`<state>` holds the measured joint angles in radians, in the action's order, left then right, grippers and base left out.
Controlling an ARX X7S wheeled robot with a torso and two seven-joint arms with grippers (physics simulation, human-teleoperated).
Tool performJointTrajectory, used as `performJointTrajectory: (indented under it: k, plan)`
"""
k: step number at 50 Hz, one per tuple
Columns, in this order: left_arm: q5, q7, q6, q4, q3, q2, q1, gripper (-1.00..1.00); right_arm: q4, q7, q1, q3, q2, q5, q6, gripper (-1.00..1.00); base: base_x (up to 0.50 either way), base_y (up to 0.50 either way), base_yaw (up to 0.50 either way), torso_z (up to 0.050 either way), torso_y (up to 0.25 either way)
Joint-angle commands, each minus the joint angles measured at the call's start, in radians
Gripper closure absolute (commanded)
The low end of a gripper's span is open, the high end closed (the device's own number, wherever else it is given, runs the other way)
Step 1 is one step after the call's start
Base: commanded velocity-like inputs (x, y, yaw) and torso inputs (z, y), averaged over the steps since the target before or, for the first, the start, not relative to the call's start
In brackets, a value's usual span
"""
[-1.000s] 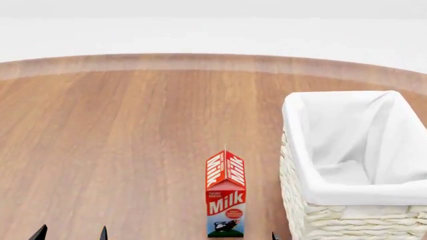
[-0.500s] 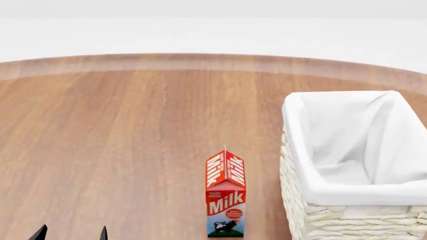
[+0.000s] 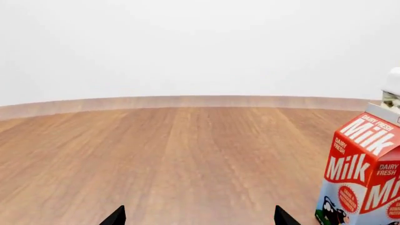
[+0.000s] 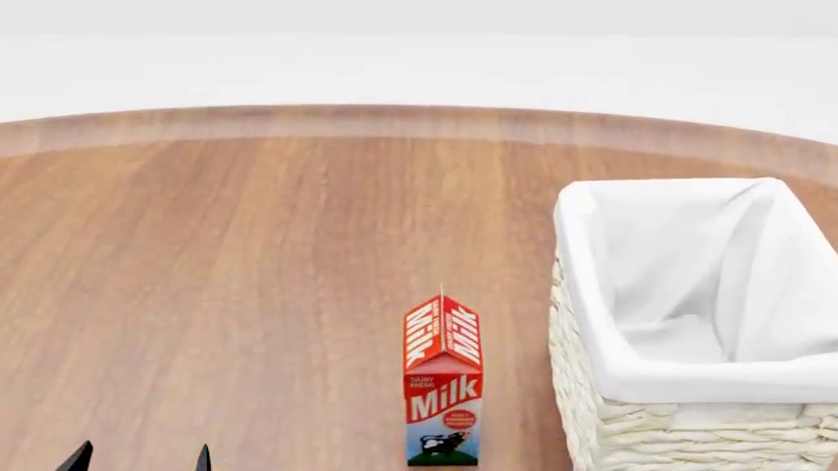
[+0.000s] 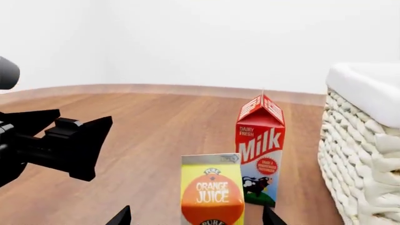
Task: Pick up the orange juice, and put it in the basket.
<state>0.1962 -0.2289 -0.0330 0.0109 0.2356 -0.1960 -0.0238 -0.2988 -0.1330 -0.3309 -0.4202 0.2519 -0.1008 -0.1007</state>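
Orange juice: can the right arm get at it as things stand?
Probably yes. In the right wrist view the orange juice stands upright just ahead, between the open right gripper's fingertips, nothing in between. The Milk carton stands behind it and the basket off to the side; the left gripper is apart.

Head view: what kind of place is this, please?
Probably a simulated test room, not a real home: a bare round wooden table, plain white walls, and only groceries, a milk carton and an orange juice, beside a lined basket.

Left hand: matte black, pointed wedge fingertips. Right hand: same black, pointed tips.
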Motion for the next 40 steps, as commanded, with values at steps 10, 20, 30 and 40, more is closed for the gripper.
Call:
performJointTrajectory:
  k: [10, 20, 30, 40]
  plan:
    - [0.007, -0.009, -0.003, 0.001, 0.009, -0.007, -0.002, -1.0, 0.061, -0.003, 0.04, -0.009, -0.014, -0.021, -0.009, -1.0, 0.0, 0.0, 0.0, 0.0, 0.0]
    - [0.011, -0.013, -0.004, 0.001, 0.014, -0.011, -0.003, -1.0, 0.078, -0.003, 0.064, -0.017, -0.023, -0.03, -0.004, -1.0, 0.0, 0.0, 0.0, 0.0, 0.0]
    - [0.014, -0.017, -0.005, 0.002, 0.018, -0.014, -0.004, -1.0, 0.094, -0.007, 0.092, -0.017, -0.026, -0.04, 0.012, -1.0, 0.0, 0.0, 0.0, 0.0, 0.0]
    - [0.017, -0.02, -0.006, 0.002, 0.022, -0.017, -0.005, -1.0, 0.123, -0.011, 0.115, -0.021, -0.03, -0.042, 0.015, -1.0, 0.0, 0.0, 0.0, 0.0, 0.0]
